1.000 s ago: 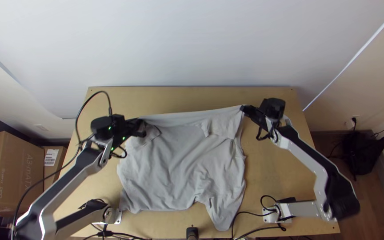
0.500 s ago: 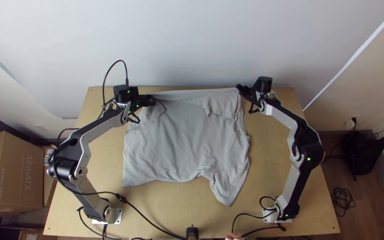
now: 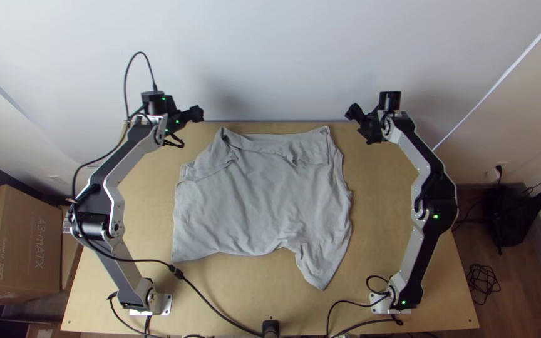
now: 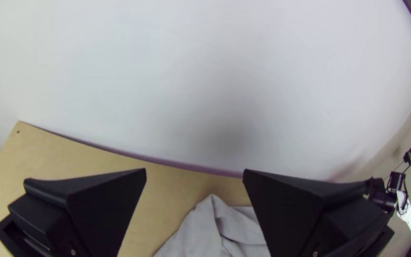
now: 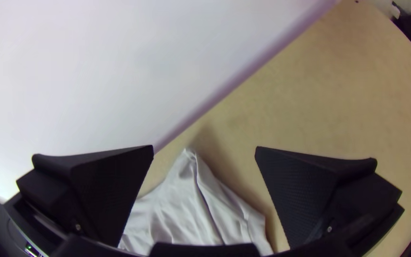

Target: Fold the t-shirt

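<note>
Across the table's (image 3: 377,231) middle toward twelve o'clock, the t-shirt (image 3: 258,194) is laid mostly spread, presumably for folding. Off its eleven and one o'clock corners, the left gripper (image 4: 195,170) and right gripper (image 5: 204,146) are held empty, fingers parted, probably so nothing is snagged.

Soft matt grey cloth with small creases makes the t-shirt (image 3: 264,200); smooth pale wood the desk (image 3: 402,250); brown cardboard the box (image 3: 26,244); silver-grey metal-looking links (image 3: 123,166), matt
</note>
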